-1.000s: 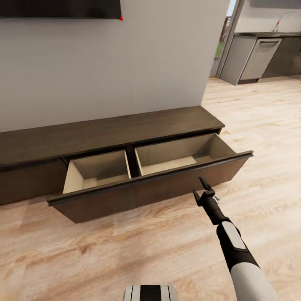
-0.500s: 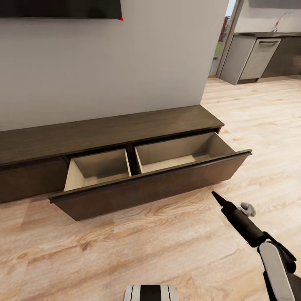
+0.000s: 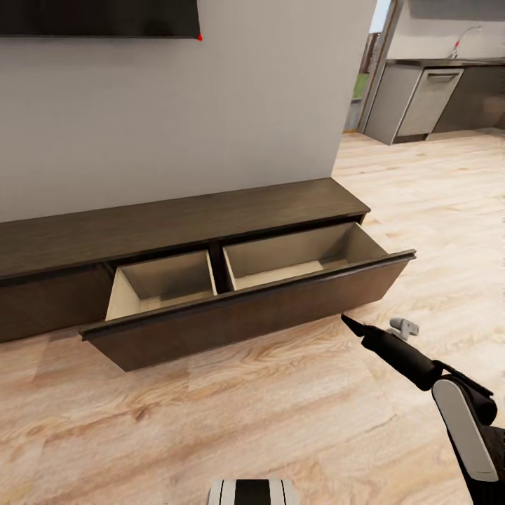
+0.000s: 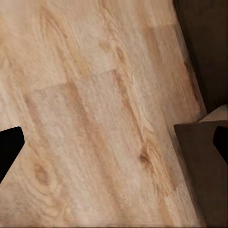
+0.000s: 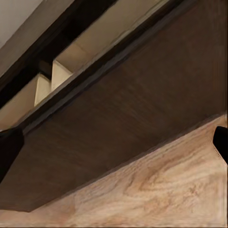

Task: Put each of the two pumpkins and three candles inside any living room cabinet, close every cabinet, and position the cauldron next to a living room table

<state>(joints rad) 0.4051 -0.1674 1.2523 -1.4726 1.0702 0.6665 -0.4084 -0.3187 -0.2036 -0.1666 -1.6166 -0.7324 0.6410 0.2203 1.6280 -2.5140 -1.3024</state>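
Nearest, my right claw [image 3: 348, 322] hangs low over the wood floor [image 3: 210, 414], its dark tip aimed at the drawer front; the wrist view shows its fingertips [image 5: 8, 147] spread wide with nothing between them, and my left claw [image 4: 114, 145], likewise wide and empty, looks down on floorboards beside a dark-brown corner. Beyond, the cabinet [image 3: 175, 224] stands against the grey wall [image 3: 210, 105], its wide drawer [image 3: 245, 312] pulled out, both pale compartments bare. Farthest, grey kitchen units [image 3: 421, 102] show through the doorway.

Wood floor [image 4: 95, 118], dark cabinet [image 4: 202, 156] corner
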